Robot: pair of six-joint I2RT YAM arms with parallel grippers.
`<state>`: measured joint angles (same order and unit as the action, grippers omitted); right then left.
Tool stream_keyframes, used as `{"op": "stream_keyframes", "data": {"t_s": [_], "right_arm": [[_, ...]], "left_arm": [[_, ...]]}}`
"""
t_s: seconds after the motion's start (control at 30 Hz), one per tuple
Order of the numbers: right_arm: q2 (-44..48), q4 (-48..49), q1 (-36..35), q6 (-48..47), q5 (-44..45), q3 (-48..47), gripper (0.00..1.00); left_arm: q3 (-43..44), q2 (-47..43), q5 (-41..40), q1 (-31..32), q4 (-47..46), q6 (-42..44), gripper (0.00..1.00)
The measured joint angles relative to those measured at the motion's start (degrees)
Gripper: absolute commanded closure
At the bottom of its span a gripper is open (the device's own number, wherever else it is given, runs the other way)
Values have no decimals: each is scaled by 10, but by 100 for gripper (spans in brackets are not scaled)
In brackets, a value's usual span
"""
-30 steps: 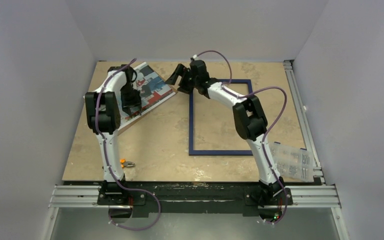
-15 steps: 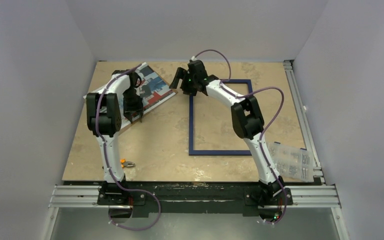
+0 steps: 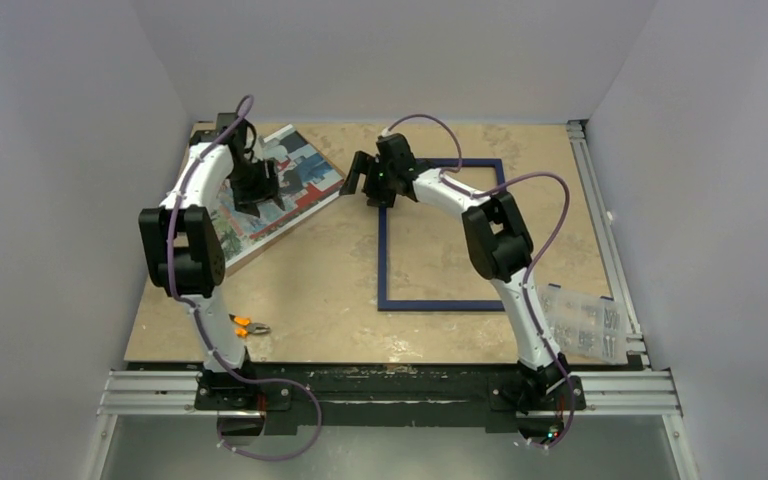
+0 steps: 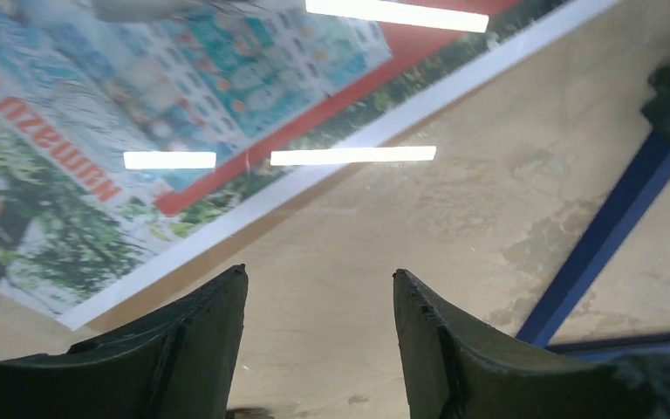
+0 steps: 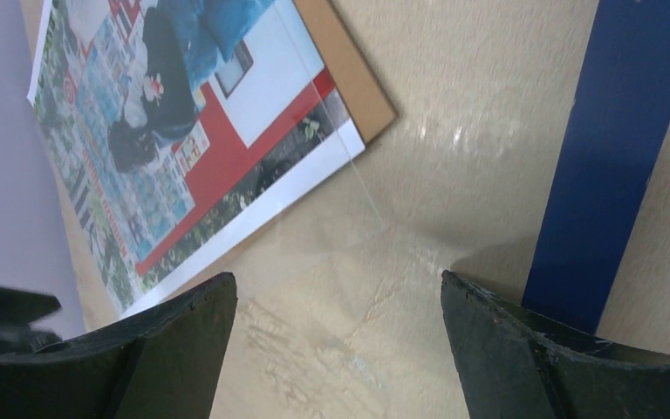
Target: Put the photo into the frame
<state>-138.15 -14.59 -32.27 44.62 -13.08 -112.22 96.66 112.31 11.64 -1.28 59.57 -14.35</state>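
The photo [image 3: 295,178] lies flat at the back left on a brown backing board [image 5: 349,74]. It is a red, blue and green print [image 4: 140,113], also seen in the right wrist view [image 5: 174,122]. A clear sheet over it reflects the ceiling lights. The frame [image 3: 382,250], dark blue and thin-railed, lies flat right of centre, with two rails showing in the left wrist view [image 4: 611,227] [image 5: 615,148] and one in the right. My left gripper [image 3: 265,198] hovers over the photo's near-right edge, open and empty [image 4: 318,275]. My right gripper [image 3: 357,178] is open and empty [image 5: 336,279] between the photo's corner and the frame's back-left corner.
A small orange-handled tool [image 3: 247,325] lies near the left arm's base. A clear plastic box [image 3: 585,322] sits at the near right by the metal rail [image 3: 600,230]. Grey walls close in the table on three sides.
The left arm's elbow swung out to the left, its gripper shifted back over the photo, and its jaws widened. The right gripper dropped slightly toward the frame's back-left corner.
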Motion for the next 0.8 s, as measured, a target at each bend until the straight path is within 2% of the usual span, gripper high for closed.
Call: {"op": "stream_keyframes", "data": {"t_s": [0.13, 0.33, 0.5, 0.8], "right_arm": [[24, 10, -5, 4, -15, 41, 14], [53, 17, -14, 10, -30, 89, 14], [74, 24, -22, 17, -33, 123, 14], [78, 29, -33, 30, -46, 134, 14]], "left_arm": [[23, 9, -47, -26, 2, -1, 44], [118, 118, -115, -31, 33, 0, 75], [120, 181, -140, -30, 68, 1, 76], [158, 201, -202, 4, 139, 30, 79]]}}
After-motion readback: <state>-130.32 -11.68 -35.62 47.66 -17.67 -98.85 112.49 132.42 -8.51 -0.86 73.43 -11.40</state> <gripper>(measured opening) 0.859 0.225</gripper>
